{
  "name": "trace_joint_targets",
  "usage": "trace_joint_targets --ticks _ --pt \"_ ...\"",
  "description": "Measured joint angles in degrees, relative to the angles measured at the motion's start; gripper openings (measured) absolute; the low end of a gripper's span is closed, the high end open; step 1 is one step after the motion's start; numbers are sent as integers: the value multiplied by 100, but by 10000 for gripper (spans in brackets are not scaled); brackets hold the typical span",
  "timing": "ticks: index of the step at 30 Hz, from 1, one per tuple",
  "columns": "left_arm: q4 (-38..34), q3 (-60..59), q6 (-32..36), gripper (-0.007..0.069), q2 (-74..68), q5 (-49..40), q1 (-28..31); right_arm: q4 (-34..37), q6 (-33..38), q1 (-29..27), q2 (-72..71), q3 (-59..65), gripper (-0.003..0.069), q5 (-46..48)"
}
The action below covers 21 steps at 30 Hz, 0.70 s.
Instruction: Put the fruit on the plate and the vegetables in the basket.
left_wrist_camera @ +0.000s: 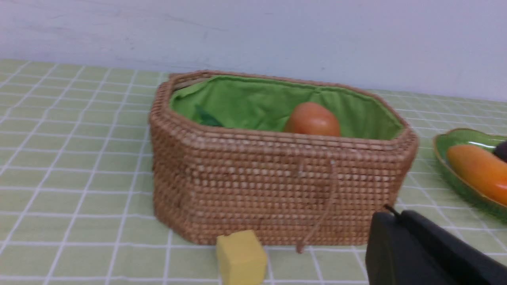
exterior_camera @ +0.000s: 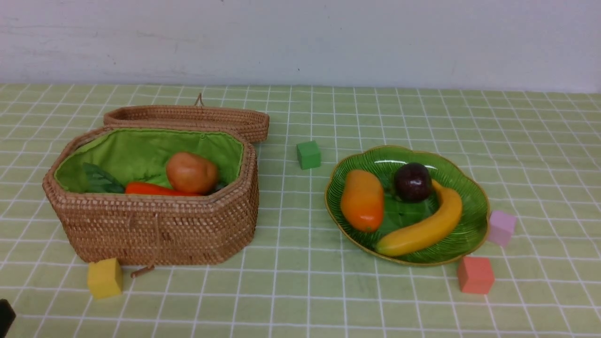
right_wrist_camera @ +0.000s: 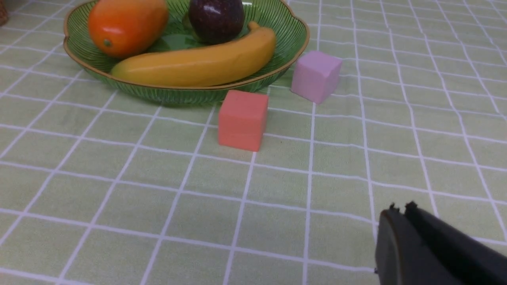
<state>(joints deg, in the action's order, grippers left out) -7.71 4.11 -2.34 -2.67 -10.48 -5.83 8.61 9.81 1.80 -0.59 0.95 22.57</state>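
Observation:
The green plate (exterior_camera: pixel 472 190) at right holds the mango (exterior_camera: pixel 362 200), the mangosteen (exterior_camera: pixel 412 182) and the banana (exterior_camera: pixel 425 226). The open wicker basket (exterior_camera: pixel 155 225) at left holds the potato (exterior_camera: pixel 191 172) and the carrot (exterior_camera: pixel 152 189) with its green leaves; the eggplant and the gourd are hidden. My left gripper (left_wrist_camera: pixel 396 215) is shut and empty, raised in front of the basket's right corner. My right gripper (right_wrist_camera: pixel 400 209) is shut and empty over bare cloth, well in front of the plate (right_wrist_camera: pixel 285 63).
The basket's lid (exterior_camera: pixel 188 117) lies open behind it. A yellow cube (exterior_camera: pixel 105 277) sits at the basket's front left. A green cube (exterior_camera: pixel 308 154) lies between basket and plate. A red cube (exterior_camera: pixel 475 274) and a pink cube (exterior_camera: pixel 501 227) sit by the plate's front right.

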Motion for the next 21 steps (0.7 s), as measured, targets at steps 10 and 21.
trace_joint_targets --ticks 10,21 --pt "436 -579 -1118 -13 324 -980 127 6 0 0 -5 0 22 6" --pt "465 -585 -1366 -13 324 -1164 127 6 0 0 -5 0 32 6"
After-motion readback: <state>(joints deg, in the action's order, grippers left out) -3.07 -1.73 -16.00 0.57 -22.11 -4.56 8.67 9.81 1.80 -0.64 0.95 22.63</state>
